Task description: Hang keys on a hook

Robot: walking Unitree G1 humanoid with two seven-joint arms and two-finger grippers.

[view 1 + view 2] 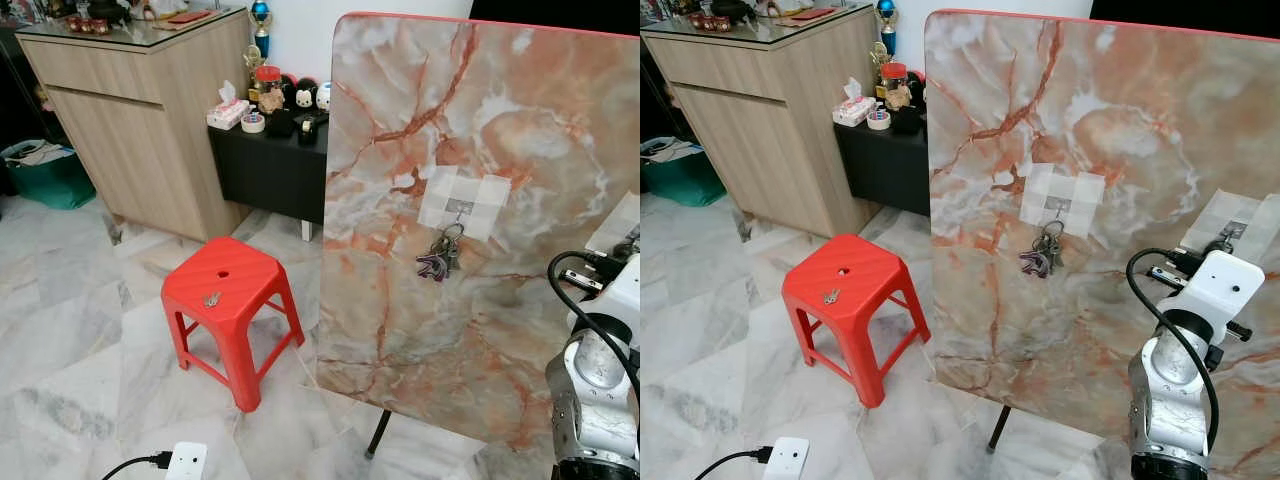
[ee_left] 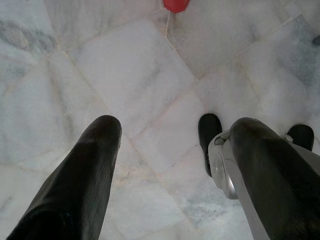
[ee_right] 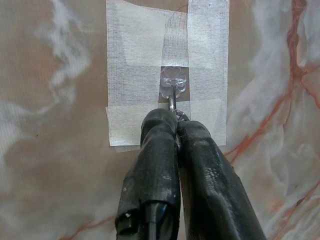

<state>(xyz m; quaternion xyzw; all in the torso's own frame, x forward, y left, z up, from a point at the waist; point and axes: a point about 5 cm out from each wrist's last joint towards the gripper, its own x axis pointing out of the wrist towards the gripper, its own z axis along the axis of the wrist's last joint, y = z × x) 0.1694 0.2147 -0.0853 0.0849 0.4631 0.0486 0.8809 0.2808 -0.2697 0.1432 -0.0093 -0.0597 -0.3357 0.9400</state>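
The right gripper (image 3: 173,121) has its jaws clenched together against the marble board (image 1: 500,140), their tips just under a clear hook (image 3: 173,84) held to the board by crossed strips of white tape (image 3: 131,75). A thin sliver of metal shows at the tips, touching the hook's stem; I cannot tell what it belongs to. This hook sits near the board's right edge.

Towards the middle of the board a second taped hook (image 1: 460,207) carries a bunch of keys (image 1: 440,255), which hangs flat against the marble. A small set of keys lies on top of the red stool (image 1: 235,285), which stands on the floor just left of the board.

The left gripper (image 2: 172,130) hangs with its jaws released and wide apart above the pale marble floor (image 2: 125,75).

Behind the stool, left of the board, a low black counter (image 1: 265,165) holds a tissue box (image 1: 227,110) and small ornaments, beside a wooden cabinet (image 1: 130,120).
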